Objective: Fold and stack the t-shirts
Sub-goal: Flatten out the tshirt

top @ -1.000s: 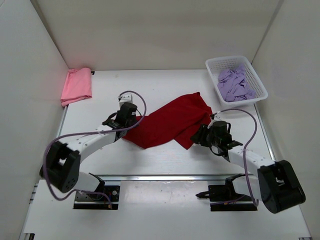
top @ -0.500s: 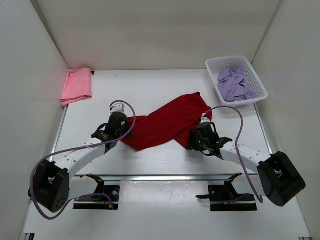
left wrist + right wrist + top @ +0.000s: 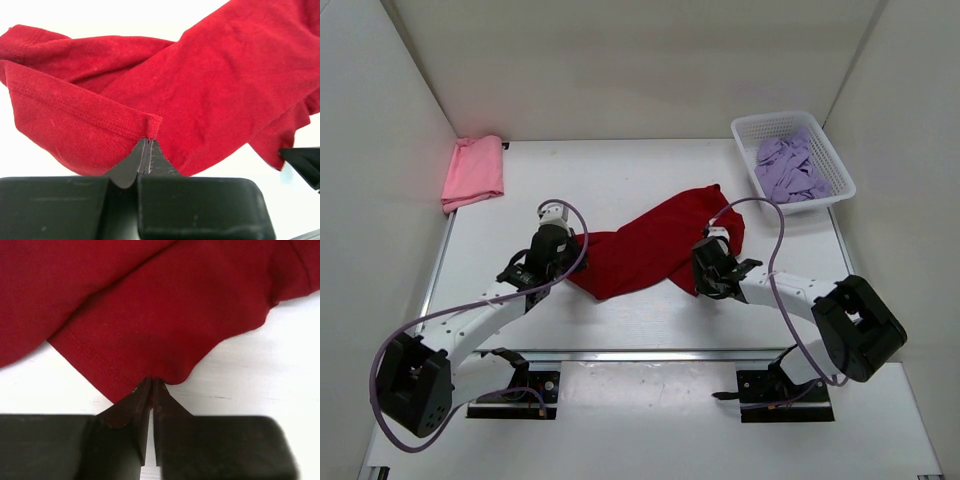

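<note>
A dark red t-shirt [image 3: 655, 243] lies crumpled across the middle of the table. My left gripper [image 3: 146, 140] is shut on a hemmed corner of the dark red t-shirt [image 3: 210, 85] at the shirt's left end. At the shirt's near right edge my right gripper [image 3: 151, 381] is shut on the hem of the dark red t-shirt [image 3: 165, 305]. The pink t-shirt [image 3: 474, 171] lies folded at the back left. The lavender purple t-shirt [image 3: 790, 168] is bunched inside the white mesh basket [image 3: 841, 170] at the back right.
White walls close in the table on the left, back and right. A metal rail [image 3: 650, 354] runs along the near edge between the two arm bases. The right arm's cable [image 3: 775, 225] loops above the cloth's right end.
The right gripper lowered onto the shirt's near edge and closed on it. The left gripper, still shut on its corner, shifted slightly toward the near edge of the table.
</note>
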Motion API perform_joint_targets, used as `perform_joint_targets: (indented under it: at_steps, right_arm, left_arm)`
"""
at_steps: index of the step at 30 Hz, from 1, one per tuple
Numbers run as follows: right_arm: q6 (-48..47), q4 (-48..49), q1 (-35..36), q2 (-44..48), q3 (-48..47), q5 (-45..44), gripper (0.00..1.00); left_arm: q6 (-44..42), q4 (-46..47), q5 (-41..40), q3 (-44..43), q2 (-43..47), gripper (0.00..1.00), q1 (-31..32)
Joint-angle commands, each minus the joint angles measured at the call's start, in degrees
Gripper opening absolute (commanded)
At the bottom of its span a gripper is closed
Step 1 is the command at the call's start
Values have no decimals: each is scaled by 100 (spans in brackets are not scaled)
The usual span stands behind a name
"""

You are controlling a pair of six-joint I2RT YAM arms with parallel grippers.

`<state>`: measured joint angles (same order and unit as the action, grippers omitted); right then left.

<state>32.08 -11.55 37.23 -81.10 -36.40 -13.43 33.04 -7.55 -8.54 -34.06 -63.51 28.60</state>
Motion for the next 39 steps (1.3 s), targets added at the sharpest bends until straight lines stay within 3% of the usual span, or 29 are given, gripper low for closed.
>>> perform_joint_targets:
  at_steps: [1,5,10,15,19,22,24,28,31,33,35,39]
  right_arm:
    - [-8,-471,-128,-205,273,95,3]
    - [-104,-435,-190,365,353,104,0]
    - [-473,-1032,-768,2120,-164,60,0]
    - [-1342,-1893,-1621,2863,-2418,51,0]
    - [-1949,-2123,-2175,2565,-4170,104,0]
    - [-2126,-2202,-2343,2082,-5785,349,0]
    - [-2257,-2255,-2134,1582,-6629,219,0]
    - [-3011,-2387,-976,476,-8711,-737,0]
    - [-3462,-2308,-875,-237,-9812,-715,0]
    - [-3235,-2282,-1506,-606,-9956,-57,0]
    - [-2612,-2238,-2279,-1064,-9790,1171,0]
    - [-2680,-2482,-2685,-2406,-10183,1842,0]
  left_arm:
    - [62,167,141,93,260,0,-39]
    - [80,210,177,14,286,0,-144]
    - [19,-26,256,-635,383,0,-336]
    - [45,-624,1081,-2645,198,0,-1450]
    - [-7,-1036,1250,-4078,-38,0,-2095]
    - [-78,-1538,1284,-5800,-433,0,-2332]
    - [-113,-1819,1066,-6547,-679,0,-2368]
    - [-166,-2224,950,-7639,-1005,0,-2544]
    - [-219,-2216,907,-7634,-1103,0,-2596]
    - [-262,-2023,862,-7283,-1146,0,-2570]
    - [-280,-1848,602,-6599,-1304,0,-2500]
    - [-368,-1531,345,-5929,-1848,0,-2544]
